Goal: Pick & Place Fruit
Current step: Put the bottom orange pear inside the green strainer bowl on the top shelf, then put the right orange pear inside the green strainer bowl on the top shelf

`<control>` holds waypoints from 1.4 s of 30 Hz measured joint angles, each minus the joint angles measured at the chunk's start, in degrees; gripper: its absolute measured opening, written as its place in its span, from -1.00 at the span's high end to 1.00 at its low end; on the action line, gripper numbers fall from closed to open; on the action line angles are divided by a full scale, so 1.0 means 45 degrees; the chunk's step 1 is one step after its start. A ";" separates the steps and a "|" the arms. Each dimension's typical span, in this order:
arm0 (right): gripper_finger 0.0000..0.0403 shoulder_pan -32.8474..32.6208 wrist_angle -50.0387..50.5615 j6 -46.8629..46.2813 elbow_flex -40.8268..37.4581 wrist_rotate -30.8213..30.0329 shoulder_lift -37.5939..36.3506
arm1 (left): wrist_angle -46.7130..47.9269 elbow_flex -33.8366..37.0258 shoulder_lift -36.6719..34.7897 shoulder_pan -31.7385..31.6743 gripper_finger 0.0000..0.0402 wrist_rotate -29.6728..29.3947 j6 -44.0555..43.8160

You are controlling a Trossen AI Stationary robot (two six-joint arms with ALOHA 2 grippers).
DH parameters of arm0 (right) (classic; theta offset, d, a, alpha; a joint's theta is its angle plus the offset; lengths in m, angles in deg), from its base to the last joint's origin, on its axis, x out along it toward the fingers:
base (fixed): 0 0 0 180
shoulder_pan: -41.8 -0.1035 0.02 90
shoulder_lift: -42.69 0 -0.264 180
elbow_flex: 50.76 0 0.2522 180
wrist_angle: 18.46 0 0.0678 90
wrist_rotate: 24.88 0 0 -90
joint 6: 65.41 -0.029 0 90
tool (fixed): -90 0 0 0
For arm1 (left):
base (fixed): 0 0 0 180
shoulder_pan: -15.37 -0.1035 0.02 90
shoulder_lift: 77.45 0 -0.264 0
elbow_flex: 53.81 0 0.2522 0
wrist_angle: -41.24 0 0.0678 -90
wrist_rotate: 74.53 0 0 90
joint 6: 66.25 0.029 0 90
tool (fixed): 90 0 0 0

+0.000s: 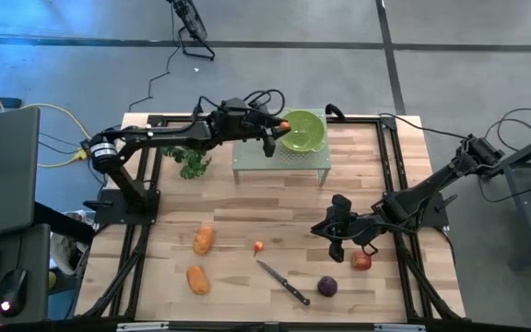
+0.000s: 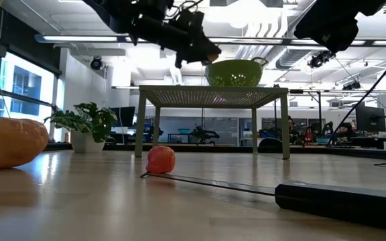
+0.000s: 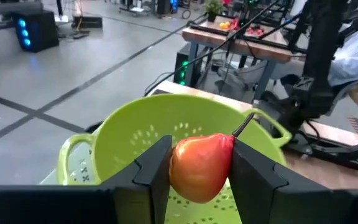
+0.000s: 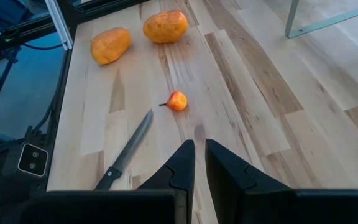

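My left gripper reaches over the left rim of a green colander and is shut on a tiny red-orange fruit. The colander stands on a mesh stand near the table's far edge. On the table lie another tiny red-orange fruit, two orange oblong pieces, a red apple and a dark purple round one. My right gripper is shut and holds nothing. It hovers left of the apple, above bare wood. My left gripper pinches the tiny red-orange fruit's round body between its two fingers, one on each side. The fingers come from the table's left, slanting slightly down. The fruit is lifted clear above the colander's bowl, and its dark stem sticks out sideways.
A black-handled knife lies between the orange pieces and the purple fruit. A green leafy bunch sits left of the stand. Black rails run along the table's sides. Bare wood lies in front of the stand.
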 joint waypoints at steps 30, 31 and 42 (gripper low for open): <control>0.84 0.0000 0.0005 0.0044 0.0000 0.0010 -0.0005 | 0.0142 0.0000 0.0514 0.0005 0.15 -0.0015 0.0683; 0.84 0.0001 0.0005 0.0044 0.0000 0.0010 -0.0005 | 0.0144 0.0000 0.0514 0.0004 0.10 -0.0015 0.0683; 0.84 0.0003 0.0010 0.0044 0.0000 0.0010 -0.0005 | 0.0030 0.0000 0.0514 0.0009 -0.14 -0.0015 0.0678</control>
